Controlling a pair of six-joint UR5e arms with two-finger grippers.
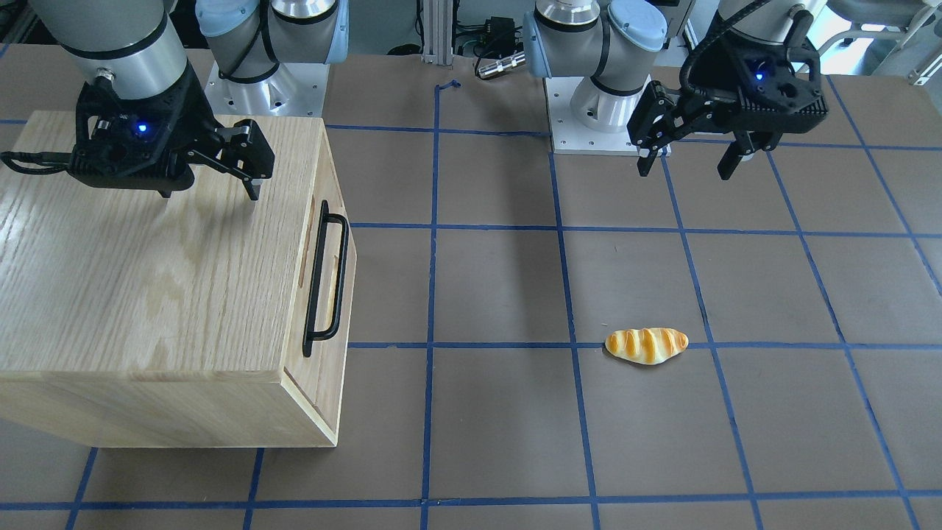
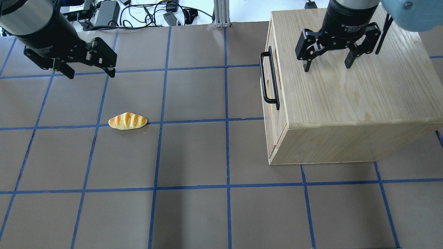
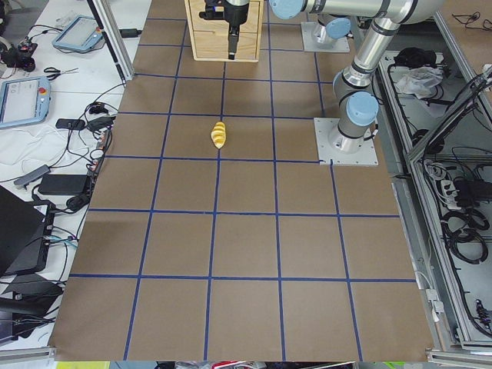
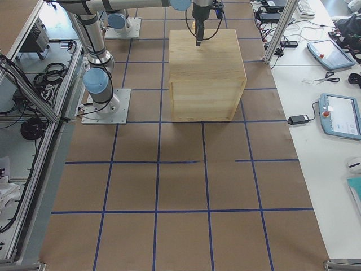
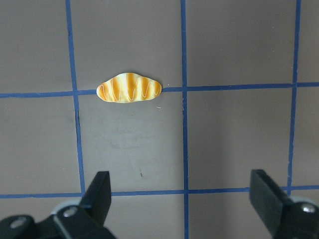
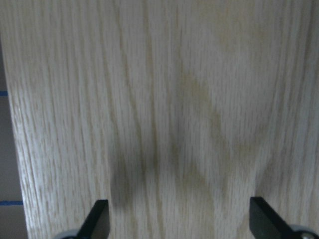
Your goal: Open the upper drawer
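Right claw spread wide, empty, hovering above the cabinet top; left claw equally wide, holding nothing, over the counter; upper drawer shut, light-oak front flush in the cabinet face at the robot's right; long black bar handle untouched; bread roll well apart.

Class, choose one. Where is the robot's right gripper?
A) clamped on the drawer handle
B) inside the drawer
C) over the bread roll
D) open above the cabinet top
D: the right gripper hangs open over the cabinet top, not touching the shut upper drawer.
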